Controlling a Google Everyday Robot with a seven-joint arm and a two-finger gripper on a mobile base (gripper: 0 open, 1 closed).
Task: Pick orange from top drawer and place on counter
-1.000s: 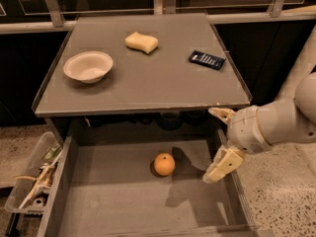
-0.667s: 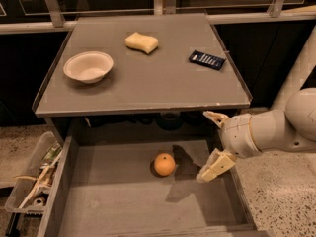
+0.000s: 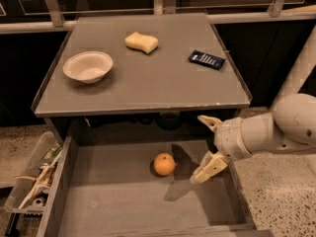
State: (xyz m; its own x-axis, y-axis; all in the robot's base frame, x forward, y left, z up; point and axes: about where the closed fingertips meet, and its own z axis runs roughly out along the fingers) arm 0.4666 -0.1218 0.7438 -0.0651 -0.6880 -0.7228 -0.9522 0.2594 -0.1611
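Note:
The orange lies on the grey floor of the pulled-out top drawer, near its middle back. My gripper hangs over the right part of the drawer, just right of the orange and a little above it. Its two pale fingers are spread apart, one finger high and one low, and hold nothing. The counter is the grey tabletop above the drawer.
On the counter stand a white bowl at the left, a pale yellow sponge at the back and a dark packet at the right. A clear bin of clutter sits left of the drawer.
My gripper has moved left over the drawer, closer to the orange. The orange has not moved.

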